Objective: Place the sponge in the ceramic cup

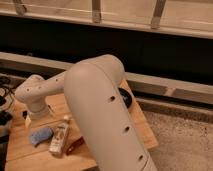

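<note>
A blue sponge (40,135) lies on the wooden table (30,156) near its front left. My white arm sweeps from the lower right across the table to the left. The gripper (6,120) shows as the white end of the arm at the left of the view, just above the sponge. No ceramic cup can be made out; the arm and the frame edge may hide it.
A pale bottle (60,138) lies on its side just right of the sponge, with a reddish-brown object (75,145) beside it. A dark round dish (126,97) sits at the table's back right. Behind runs a dark wall with a pale ledge (170,85).
</note>
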Motion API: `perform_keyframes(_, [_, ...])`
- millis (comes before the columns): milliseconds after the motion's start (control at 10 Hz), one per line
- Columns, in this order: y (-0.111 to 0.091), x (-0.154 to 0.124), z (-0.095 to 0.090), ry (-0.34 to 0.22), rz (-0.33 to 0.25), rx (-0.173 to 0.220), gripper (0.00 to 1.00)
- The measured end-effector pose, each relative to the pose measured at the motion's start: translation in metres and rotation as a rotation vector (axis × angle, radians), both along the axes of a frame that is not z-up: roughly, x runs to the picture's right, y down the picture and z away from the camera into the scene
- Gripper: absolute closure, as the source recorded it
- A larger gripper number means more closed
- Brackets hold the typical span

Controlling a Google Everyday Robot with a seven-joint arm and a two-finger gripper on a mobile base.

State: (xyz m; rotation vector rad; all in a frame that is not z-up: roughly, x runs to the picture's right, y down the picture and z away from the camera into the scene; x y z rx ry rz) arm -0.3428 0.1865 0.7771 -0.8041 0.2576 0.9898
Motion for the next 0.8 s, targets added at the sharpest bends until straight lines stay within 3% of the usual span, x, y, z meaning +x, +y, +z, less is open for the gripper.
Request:
perform_keyframes(400, [0.022,-0.009,0.026,-0.011,-0.003,-0.055,0.2])
perform_keyframes(800, [0.034,-0.018,0.03,-0.024,-0.009,-0.091,0.2])
